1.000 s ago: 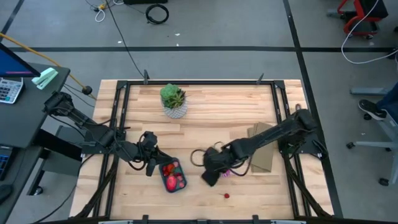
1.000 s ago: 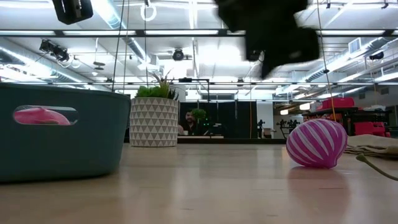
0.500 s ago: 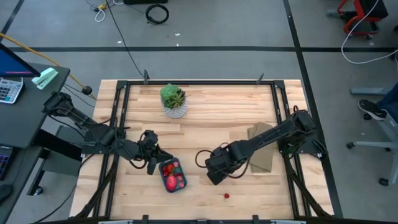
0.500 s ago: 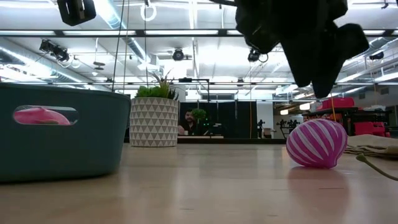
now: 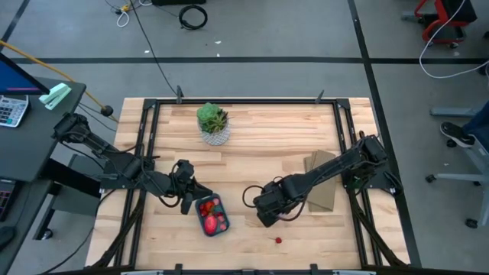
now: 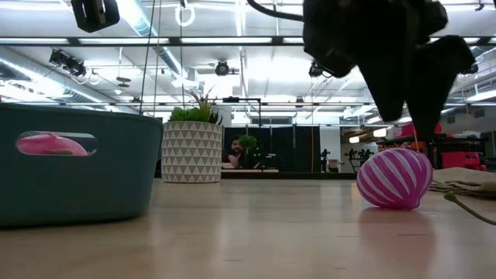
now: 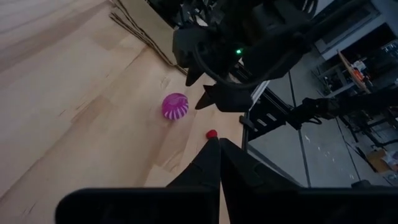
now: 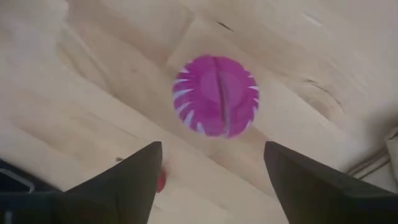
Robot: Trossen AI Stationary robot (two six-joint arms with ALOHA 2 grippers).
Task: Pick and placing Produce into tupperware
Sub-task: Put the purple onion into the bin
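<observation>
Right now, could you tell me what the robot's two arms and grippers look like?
Both arms are dark, jointed and slim. The right gripper has two black, tapered, pointed fingers; a green indicator light glows on its wrist, and a dark cable loops beside it. The left gripper has matching black pointed fingers.

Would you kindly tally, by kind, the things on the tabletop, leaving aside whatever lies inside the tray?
purple ribbed ball: 1
small red piece: 1
teal tray: 1
potted plant: 1
tan bag: 1
Total: 5
</observation>
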